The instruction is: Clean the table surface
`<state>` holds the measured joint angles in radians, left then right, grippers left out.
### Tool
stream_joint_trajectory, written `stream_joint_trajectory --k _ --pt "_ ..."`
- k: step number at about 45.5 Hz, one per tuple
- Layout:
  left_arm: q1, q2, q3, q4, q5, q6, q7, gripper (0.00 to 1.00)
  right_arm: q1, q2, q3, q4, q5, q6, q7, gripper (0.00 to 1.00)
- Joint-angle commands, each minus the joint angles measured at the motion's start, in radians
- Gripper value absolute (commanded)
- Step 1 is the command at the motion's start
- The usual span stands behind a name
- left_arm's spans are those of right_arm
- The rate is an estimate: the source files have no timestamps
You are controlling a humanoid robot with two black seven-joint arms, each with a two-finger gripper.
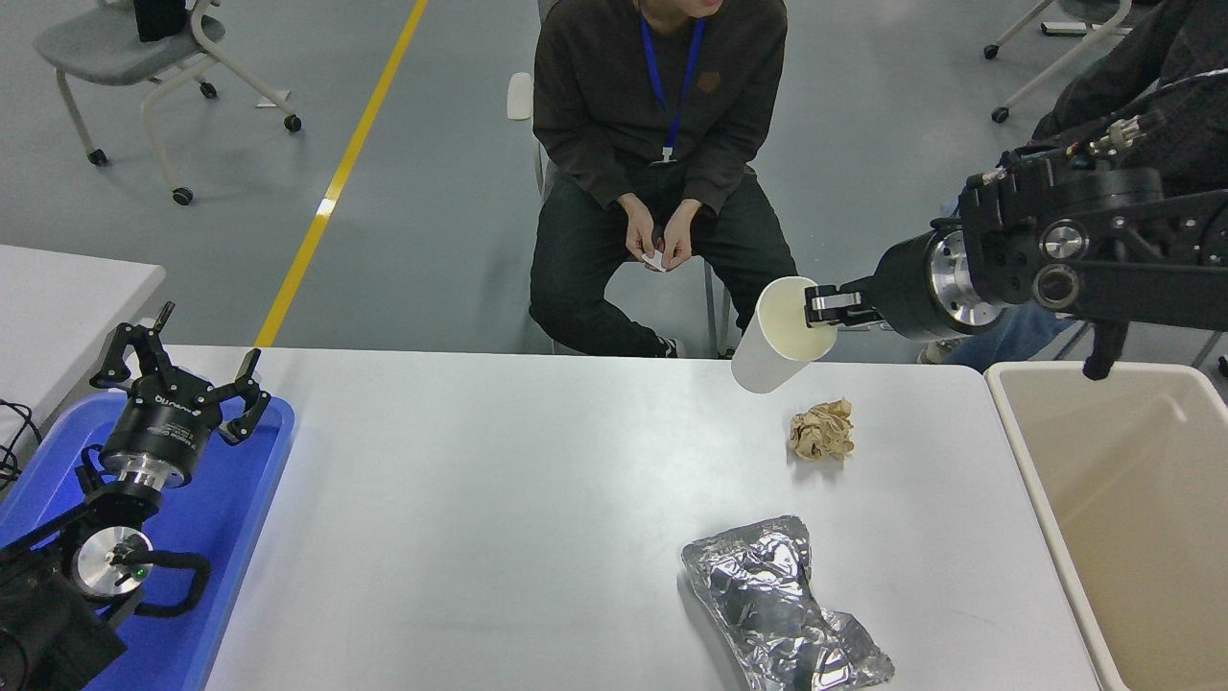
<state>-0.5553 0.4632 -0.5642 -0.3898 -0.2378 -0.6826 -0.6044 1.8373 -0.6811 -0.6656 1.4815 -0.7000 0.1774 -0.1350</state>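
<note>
The table surface (480, 499) is wide and white-grey. My right gripper (827, 307) is shut on the rim of a white paper cup (775, 341), which hangs tilted in the air above the table's far edge. A crumpled brown paper ball (822, 430) lies on the table just below and to the right of the cup. A crumpled silver foil bag (777, 605) lies near the front edge. My left gripper (182, 369) stands open at the lower left, parked above the blue tray.
A beige bin (1132, 518) stands against the table's right end. A blue tray (221, 537) sits at the left end beside a smaller white table (58, 297). One person sits at the far side, hands together; another sits at the top right.
</note>
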Motion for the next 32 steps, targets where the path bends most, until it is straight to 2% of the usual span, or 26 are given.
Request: stream_joint_trajectory --k 1,20,32 --pt "0.0 0.0 0.0 0.0 0.0 0.0 0.0 1.0 -0.062 -0.12 -0.009 0.002 -0.11 0.005 0.002 0.0" --pt "0.0 0.0 0.0 0.0 0.0 0.0 0.0 1.0 -0.138 -0.334 -0.006 -0.004 -0.234 0.04 0.008 0.0" --pt "0.0 0.0 0.0 0.0 0.0 0.0 0.0 1.0 -0.26 -0.362 0.015 -0.133 -0.271 0.034 0.041 0.0"
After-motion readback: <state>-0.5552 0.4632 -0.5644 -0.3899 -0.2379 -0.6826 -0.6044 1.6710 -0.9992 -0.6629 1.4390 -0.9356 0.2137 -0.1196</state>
